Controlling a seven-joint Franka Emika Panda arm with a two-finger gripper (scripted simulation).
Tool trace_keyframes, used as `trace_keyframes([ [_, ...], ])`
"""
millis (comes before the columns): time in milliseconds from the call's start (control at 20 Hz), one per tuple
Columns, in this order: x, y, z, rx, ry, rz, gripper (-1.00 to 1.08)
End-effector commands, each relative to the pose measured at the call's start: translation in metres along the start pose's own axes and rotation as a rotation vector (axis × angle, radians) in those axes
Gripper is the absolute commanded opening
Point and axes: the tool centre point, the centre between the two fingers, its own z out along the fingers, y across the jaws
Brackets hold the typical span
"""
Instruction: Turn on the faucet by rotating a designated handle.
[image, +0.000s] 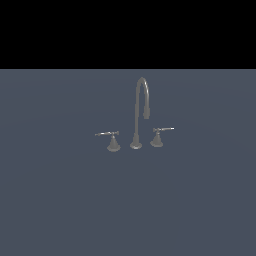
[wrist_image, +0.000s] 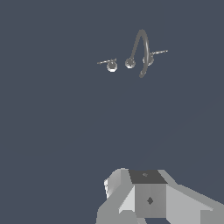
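Grey metal makes up the whole faucet (image: 136, 131), which stands on a flat blue-grey surface (image: 60, 200) near the middle of the exterior view. Its gooseneck spout (image: 141, 100) rises tall from a small round base and curves over so that the tip points down. On each side of the spout sits one lever handle on a cone base. The handle on the exterior view's left (image: 107, 134) has its thin bar pointing outward, away from the spout, and the handle on the exterior view's right (image: 163, 129) does the same on its side. In the wrist view, the gripper (wrist_image: 148, 197) shows only its blocky grey body, well apart from the faucet (wrist_image: 135, 54). Its fingers are not visible, so I cannot tell whether they are open or closed.
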Motion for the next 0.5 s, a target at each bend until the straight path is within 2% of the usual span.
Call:
trace_keyframes([
  [0,0.003,-0.004,0.007,0.0,0.0,0.022,-1.0],
  [450,0.023,-0.029,0.05,-0.001,0.004,0.166,-1.0],
])
